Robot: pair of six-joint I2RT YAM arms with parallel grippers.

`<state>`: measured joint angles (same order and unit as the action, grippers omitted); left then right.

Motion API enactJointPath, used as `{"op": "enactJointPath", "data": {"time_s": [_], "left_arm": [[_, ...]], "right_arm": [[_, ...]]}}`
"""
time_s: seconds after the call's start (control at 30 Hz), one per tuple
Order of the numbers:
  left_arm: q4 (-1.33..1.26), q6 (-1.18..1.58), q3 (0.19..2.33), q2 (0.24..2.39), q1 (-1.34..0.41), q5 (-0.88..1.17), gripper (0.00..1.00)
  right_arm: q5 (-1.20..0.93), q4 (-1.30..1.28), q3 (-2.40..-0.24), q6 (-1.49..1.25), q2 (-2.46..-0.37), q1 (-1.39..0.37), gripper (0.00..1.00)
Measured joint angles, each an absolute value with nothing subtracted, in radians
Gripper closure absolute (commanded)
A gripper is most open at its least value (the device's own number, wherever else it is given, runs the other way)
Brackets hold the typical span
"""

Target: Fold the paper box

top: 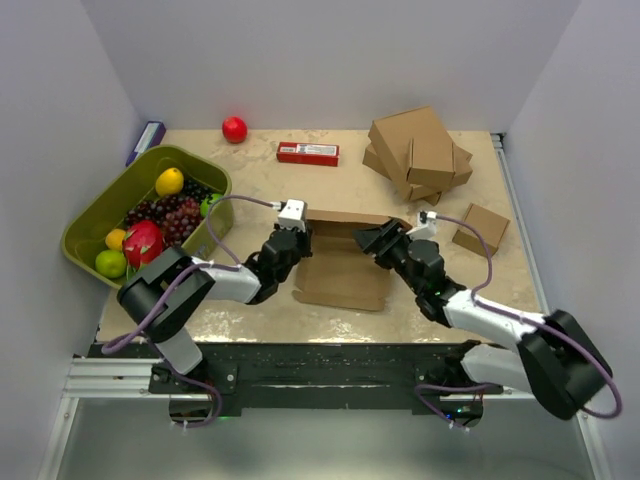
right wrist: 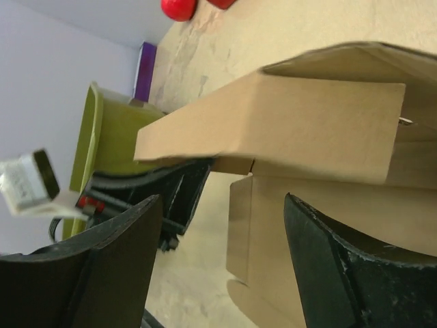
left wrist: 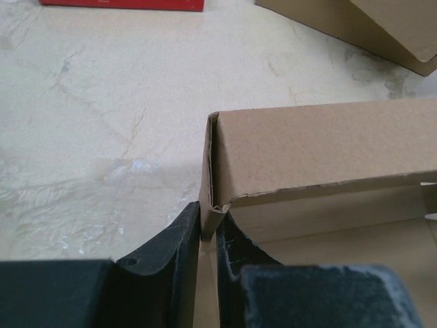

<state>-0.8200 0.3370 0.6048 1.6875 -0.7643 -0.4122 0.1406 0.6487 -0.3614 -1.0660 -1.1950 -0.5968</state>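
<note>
**Findings, 9 o'clock to 3 o'clock**

- The fruit basket (top: 95, 215) sits at 9 o'clock on the desk (top: 255, 190) and plays no part in the task.
- The left claw (top: 291, 243) is clenched on the paper box (top: 345, 275). It pinches the upright side wall at the box's 9 o'clock edge. The wrist view shows its fingers (left wrist: 174, 239) pressed to the cardboard just below the corner with the raised back wall.
- The paper box lies at desk centre, between the arms. Its base panel is flat and its 12 o'clock wall stands.
- The right claw (top: 385, 240) is released, with jaws spread wide, at the box's 2 o'clock corner. Contact with the cardboard cannot be confirmed.
- The cardboard stack (top: 418, 150) at 1 o'clock and the small box (top: 481, 228) at 3 o'clock stand apart from the work.

**Assessment:** the step in hand appears to be squaring the side walls, and folding is partly done.

**Recommendation**

- Hold the left pinch low, near the crease, so the corner stays square.
- Close the right claw on the opposite wall and raise it along its own crease.
- Press downward throughout, so the base does not slide.
</note>
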Motion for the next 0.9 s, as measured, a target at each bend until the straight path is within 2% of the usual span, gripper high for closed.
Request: {"op": "enactJointPath", "data": {"time_s": [0.2, 0.33, 0.5, 0.63, 0.9], "left_arm": [[-0.656, 0.340, 0.612, 1.636, -0.709, -0.334, 1.00], [-0.578, 0.341, 0.629, 1.625, -0.685, -0.274, 1.00], [-0.506, 0.340, 0.647, 1.604, -0.658, -0.209, 1.00], [-0.475, 0.339, 0.661, 1.601, -0.642, -0.164, 1.00], [-0.427, 0.326, 0.666, 1.581, -0.615, -0.104, 1.00]], "right_arm": [[0.108, 0.287, -0.465, -0.852, -0.898, -0.598, 0.11], [0.139, 0.104, -0.537, -0.737, -0.778, -0.599, 0.05], [0.225, -0.064, -0.578, -0.639, -0.797, -0.587, 0.11], [0.264, -0.178, -0.587, -0.595, -0.900, -0.574, 0.11], [0.330, -0.220, -0.586, -0.522, -0.853, -0.572, 0.11]]}}
